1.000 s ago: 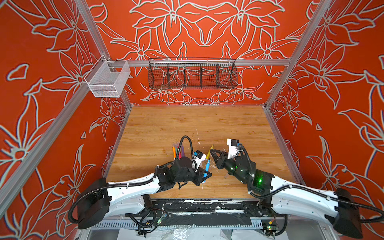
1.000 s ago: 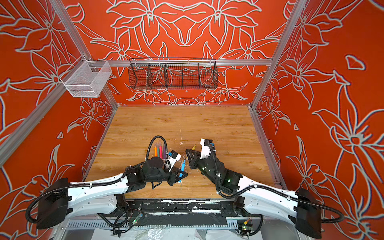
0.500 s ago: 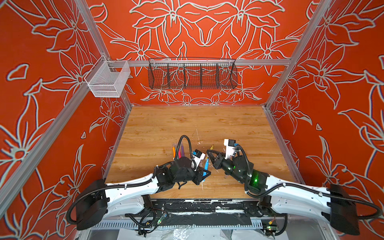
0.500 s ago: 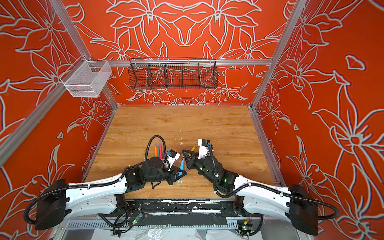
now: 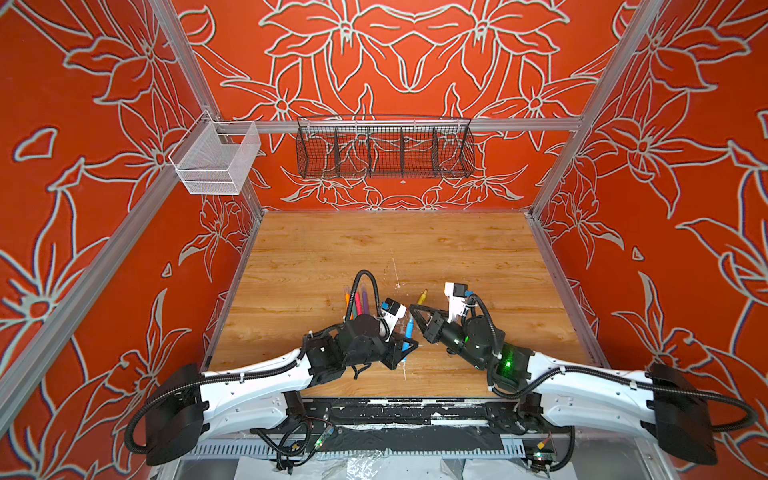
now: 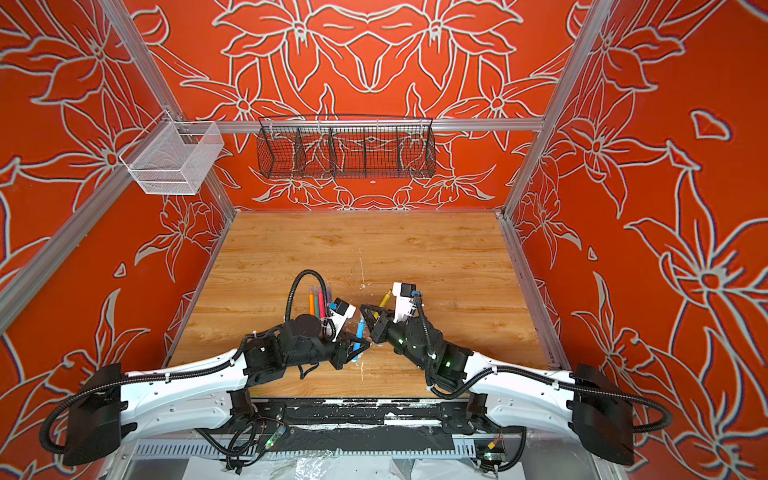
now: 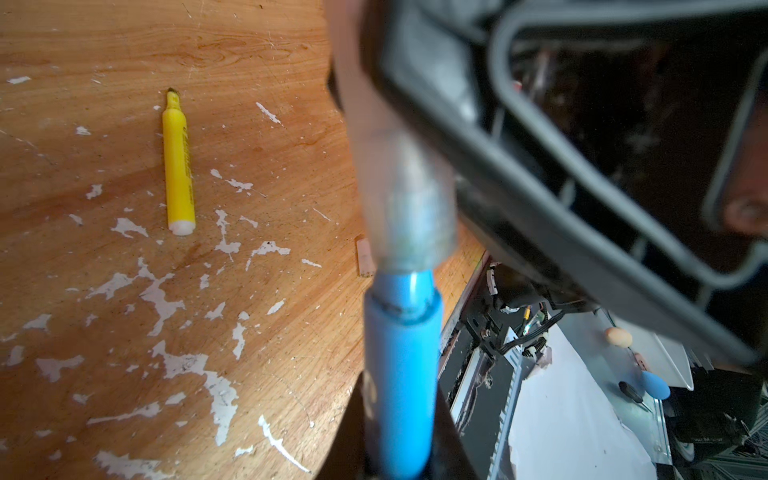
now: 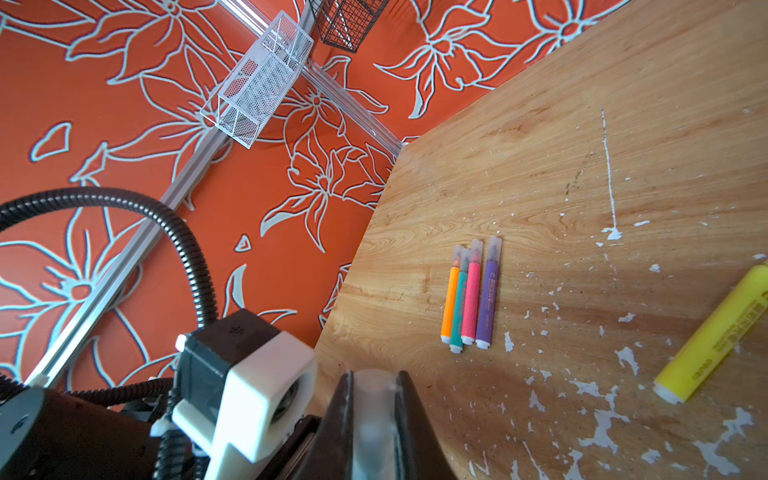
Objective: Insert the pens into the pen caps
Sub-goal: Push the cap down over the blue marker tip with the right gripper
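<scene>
Left end effector (image 7: pixel 399 449) is clamped narrow on the blue pen (image 7: pixel 399 365). Right end effector (image 8: pixel 374 390) pinches a clear cap (image 7: pixel 409 208), which sits over the blue pen's tip with part of the neck showing. A yellow pen (image 7: pixel 178 166) lies uncapped on the surface (image 7: pixel 104 316), apart from the blue pen. Four capped pens (image 8: pixel 471 291) lie side by side, farther from it.

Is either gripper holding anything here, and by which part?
The left gripper grips the blue pen low on its barrel. The right gripper pinches a clear cap by its sides, and the cap sits over the pen's tip.
</scene>
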Controlling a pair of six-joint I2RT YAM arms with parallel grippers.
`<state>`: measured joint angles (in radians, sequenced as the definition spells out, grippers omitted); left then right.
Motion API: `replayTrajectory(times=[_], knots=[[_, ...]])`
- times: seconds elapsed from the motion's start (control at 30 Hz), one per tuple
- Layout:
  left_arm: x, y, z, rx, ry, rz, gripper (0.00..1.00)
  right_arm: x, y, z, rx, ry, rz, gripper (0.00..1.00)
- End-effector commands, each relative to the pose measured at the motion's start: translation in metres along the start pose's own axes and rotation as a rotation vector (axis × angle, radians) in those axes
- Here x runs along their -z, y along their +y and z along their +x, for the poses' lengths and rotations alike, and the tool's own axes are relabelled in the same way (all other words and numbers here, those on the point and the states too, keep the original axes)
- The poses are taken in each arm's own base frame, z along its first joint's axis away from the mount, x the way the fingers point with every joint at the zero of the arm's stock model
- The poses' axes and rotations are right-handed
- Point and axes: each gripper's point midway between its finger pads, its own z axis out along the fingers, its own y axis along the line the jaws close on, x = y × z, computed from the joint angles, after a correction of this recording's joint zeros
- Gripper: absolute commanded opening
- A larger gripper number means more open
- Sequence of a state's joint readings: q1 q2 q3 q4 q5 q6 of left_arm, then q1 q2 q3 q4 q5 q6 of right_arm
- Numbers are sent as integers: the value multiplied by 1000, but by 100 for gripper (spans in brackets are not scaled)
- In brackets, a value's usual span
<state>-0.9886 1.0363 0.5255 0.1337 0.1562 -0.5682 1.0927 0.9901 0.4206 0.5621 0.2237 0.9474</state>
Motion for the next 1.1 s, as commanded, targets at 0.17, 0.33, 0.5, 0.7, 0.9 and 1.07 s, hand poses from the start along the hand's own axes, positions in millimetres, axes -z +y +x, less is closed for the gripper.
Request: replayTrajectory(times=[0.17, 0.33, 0.5, 0.7, 0.9, 1.07], knots=[[6, -26, -59, 43, -155, 88, 0, 4, -1, 25, -6, 47, 0, 0], [12, -28, -67, 100, -174, 167, 0, 8, -8, 29, 13, 38, 24, 2], [20, -38, -67, 75, -178, 223, 0, 15, -17, 26, 24, 20, 49, 17], [21, -33, -54, 25, -147, 213, 0, 27, -10, 14, 44, -2, 34, 43], [14, -10, -28, -45, -74, 127, 0, 43, 7, -8, 96, -36, 6, 55], [11, -4, -14, -91, -34, 119, 0, 48, 20, -23, 140, -48, 13, 54]])
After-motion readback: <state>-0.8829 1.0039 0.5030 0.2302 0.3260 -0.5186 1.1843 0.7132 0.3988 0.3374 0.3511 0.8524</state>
